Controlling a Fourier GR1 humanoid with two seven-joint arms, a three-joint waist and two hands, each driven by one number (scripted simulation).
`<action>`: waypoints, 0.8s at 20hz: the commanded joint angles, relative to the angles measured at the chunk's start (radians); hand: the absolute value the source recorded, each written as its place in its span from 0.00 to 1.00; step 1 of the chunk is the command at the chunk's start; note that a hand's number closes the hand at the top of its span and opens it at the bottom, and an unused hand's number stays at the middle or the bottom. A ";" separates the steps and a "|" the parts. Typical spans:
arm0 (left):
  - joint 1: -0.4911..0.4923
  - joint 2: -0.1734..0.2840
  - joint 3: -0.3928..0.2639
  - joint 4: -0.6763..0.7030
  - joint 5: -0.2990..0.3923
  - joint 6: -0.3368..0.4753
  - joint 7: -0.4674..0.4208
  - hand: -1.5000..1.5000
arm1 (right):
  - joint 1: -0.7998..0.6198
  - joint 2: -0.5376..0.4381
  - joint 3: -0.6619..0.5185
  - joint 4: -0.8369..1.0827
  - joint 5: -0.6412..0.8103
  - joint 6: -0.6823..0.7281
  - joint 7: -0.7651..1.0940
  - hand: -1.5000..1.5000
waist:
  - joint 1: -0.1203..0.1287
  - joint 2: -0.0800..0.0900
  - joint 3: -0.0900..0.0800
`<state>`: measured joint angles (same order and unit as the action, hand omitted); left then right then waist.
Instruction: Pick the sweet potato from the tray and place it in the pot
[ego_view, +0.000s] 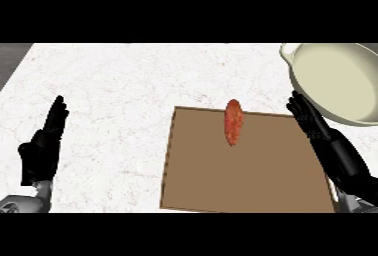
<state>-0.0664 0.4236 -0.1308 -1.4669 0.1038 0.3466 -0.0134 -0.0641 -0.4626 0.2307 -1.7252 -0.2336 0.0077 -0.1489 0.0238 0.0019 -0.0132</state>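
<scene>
Sweet potato (233, 122) lies untouched on the brown tray (221, 185), left of the straight-fingered right hand (308, 117), apparently just short of the pot (325, 65); left hand (46, 142) rests open; reach step, needing a leftward closing grasp.

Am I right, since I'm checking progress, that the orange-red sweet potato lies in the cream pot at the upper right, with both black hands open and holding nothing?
Not quite. The head view shows the orange-red sweet potato lying on the flat brown tray, near its far edge, not in the cream pot. The rest holds: the black left hand and right hand are open and hold nothing.
</scene>
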 joint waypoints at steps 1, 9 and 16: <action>-0.033 -0.041 -0.017 0.054 0.001 -0.039 0.024 0.50 | -0.021 0.077 0.073 0.010 0.076 -0.049 0.076 1.00 | -0.024 -0.001 0.013; 0.001 -0.090 -0.167 0.061 0.102 -0.241 0.102 0.50 | -0.167 0.064 -0.007 0.163 0.421 -0.478 0.256 0.00 | -0.056 0.001 0.007; -0.064 -0.089 -0.140 0.111 0.158 -0.339 0.145 0.50 | -0.259 0.337 0.112 0.098 0.638 -0.754 0.231 0.00 | -0.024 -0.002 0.012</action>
<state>-0.0957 0.3260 -0.2902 -1.3947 0.2174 0.0813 0.1013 -0.2501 -0.2031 0.3057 -1.6235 0.2719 -0.6346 0.0363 -0.0087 -0.0009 -0.0015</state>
